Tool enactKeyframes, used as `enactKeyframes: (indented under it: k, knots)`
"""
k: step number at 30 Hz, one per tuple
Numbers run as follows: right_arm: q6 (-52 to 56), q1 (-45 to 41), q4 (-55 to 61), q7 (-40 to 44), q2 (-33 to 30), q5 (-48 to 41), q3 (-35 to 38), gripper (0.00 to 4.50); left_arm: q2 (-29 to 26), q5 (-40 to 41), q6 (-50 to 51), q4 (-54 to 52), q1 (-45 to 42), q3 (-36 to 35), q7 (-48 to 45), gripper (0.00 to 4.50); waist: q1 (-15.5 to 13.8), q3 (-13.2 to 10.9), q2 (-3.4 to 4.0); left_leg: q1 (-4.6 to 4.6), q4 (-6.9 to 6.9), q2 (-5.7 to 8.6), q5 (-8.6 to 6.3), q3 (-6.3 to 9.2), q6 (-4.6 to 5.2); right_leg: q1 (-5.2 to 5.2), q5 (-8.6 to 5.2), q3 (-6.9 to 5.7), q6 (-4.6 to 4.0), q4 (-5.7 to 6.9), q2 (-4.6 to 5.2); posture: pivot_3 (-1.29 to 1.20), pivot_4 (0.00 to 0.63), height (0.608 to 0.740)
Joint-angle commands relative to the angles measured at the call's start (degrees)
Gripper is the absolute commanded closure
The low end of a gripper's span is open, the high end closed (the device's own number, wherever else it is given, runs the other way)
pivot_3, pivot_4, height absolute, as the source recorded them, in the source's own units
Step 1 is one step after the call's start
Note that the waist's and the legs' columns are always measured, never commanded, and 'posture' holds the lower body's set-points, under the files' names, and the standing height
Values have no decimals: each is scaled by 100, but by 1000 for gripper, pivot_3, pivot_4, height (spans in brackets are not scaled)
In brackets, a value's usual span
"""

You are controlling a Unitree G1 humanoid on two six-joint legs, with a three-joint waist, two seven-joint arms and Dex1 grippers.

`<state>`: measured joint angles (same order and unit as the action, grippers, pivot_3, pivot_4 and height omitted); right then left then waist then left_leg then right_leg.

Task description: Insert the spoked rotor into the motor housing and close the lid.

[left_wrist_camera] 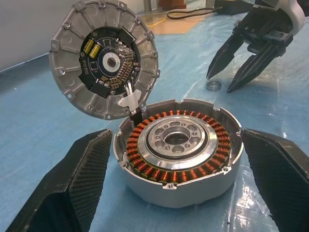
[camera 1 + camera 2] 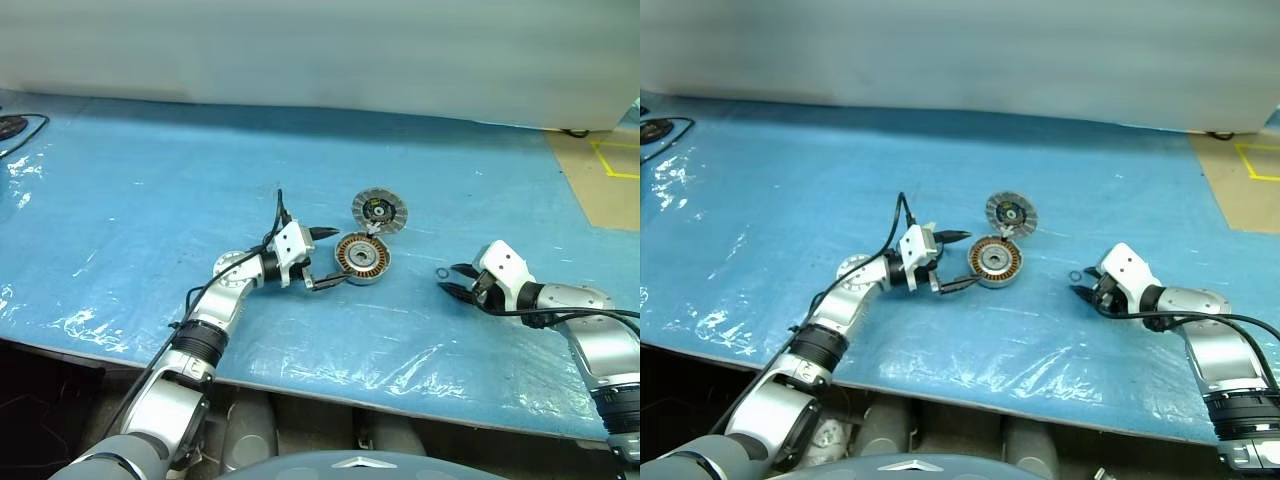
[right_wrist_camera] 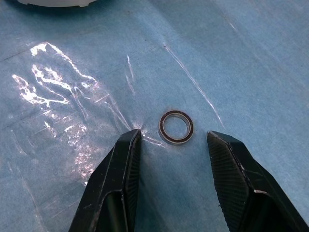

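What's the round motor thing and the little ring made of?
The housing looks like matte grey cast metal, with shiny copper-coloured wire coils inside. The small ring looks like metal too, with a dark, slightly reddish rim, possibly rubber.

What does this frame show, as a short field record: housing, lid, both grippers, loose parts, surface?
motor housing: on the table, copper windings exposed, flanked by the left gripper's fingers
lid: hinged open, standing up behind the housing, circuit board facing the camera
left gripper: open, one finger on each side of the housing, no contact visible
right gripper: open, empty, fingertips near the small ring
small ring: flat on the table, between the right fingertips
surface: blue plastic sheet
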<state>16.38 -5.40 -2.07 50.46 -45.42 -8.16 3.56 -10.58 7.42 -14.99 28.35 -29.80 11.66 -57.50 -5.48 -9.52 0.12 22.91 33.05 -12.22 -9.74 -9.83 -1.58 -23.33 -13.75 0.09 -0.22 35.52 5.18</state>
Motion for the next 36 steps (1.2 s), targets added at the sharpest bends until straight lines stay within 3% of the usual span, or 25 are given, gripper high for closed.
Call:
enactKeyframes:
  k: [1,14,17,20,21,25,30,36]
  knots:
    - [373,-24,-55,34,159,-195,-31,2258,1,70,-7,-235,4,-1,-11,0,3,0,0,-3,0,-1,0,0,0,2,0,0,0,0,-1,0,150,740]
    - [667,19,-49,33,219,-254,-158,2258,-68,59,17,-251,39,28,-62,0,6,1,-2,-15,-1,-3,-1,0,-2,11,-1,1,0,-2,-1,0,150,740]
    - [708,15,-23,42,285,-320,-152,2840,-69,65,61,-287,80,17,-55,0,14,3,-5,-17,-4,-4,-1,0,-2,11,-1,1,0,-3,-2,0,150,740]
    - [688,52,-23,50,300,-293,-186,3777,-96,62,85,-315,152,-4,-31,0,13,3,-6,-17,-5,-3,-1,-1,-2,11,-1,1,0,-4,-2,0,150,740]
    - [682,38,-36,44,310,-290,-191,3834,-111,64,92,-323,172,-17,-20,0,13,3,-6,-17,-5,-3,-1,0,-2,12,-1,1,0,-4,-2,0,150,740]
    - [604,-144,-40,71,274,-213,-263,3834,-185,69,125,-370,212,-69,19,0,24,4,-7,-19,-7,-4,-1,-1,-2,12,-1,1,0,-6,-3,0,150,740]
    - [1422,-672,899,404,309,-1008,-109,3834,-311,120,176,-416,252,-129,34,0,29,2,-2,-18,-13,-3,-1,-2,-2,6,-1,4,0,-6,-3,0,150,740]
    - [2401,-1404,2089,493,460,-1611,-552,3834,-353,123,187,-370,227,-128,30,0,-2,2,0,-1,-22,-4,2,-3,-5,-8,-1,0,0,-10,-4,0,150,740]
